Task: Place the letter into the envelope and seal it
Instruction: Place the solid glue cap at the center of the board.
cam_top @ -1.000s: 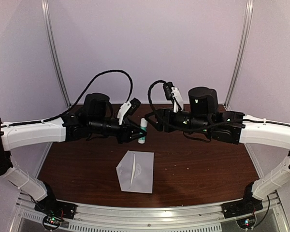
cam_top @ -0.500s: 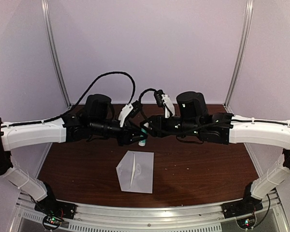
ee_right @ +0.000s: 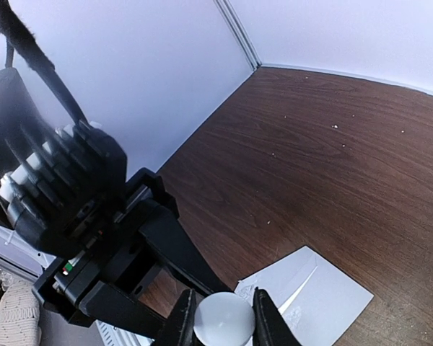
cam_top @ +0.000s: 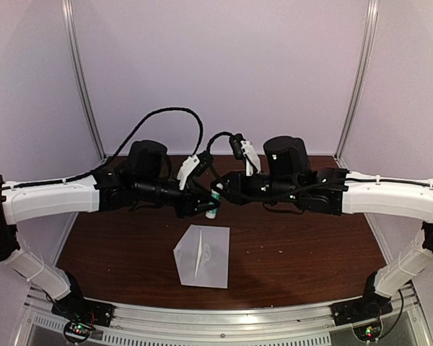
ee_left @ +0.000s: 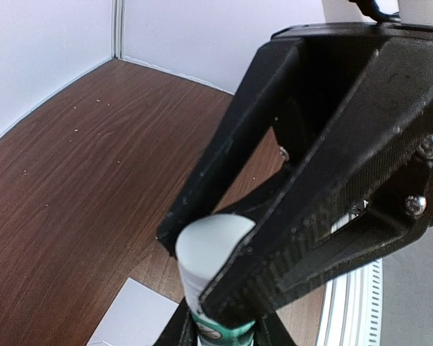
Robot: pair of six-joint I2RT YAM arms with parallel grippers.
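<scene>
Left gripper [cam_top: 207,206] is clamping the glue stick [cam_top: 213,210] by its body. Right gripper [cam_top: 221,194] is pinching the cap [ee_right: 224,316], tip to tip with the left jaws. You're uncapping, so pull straight along the stick while the left is bracing. The envelope [cam_top: 206,256] is lying below the jaws, flap out. The letter isn't separately visible.

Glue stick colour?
White with a green band; the glue stick shows best in left wrist view.
</scene>
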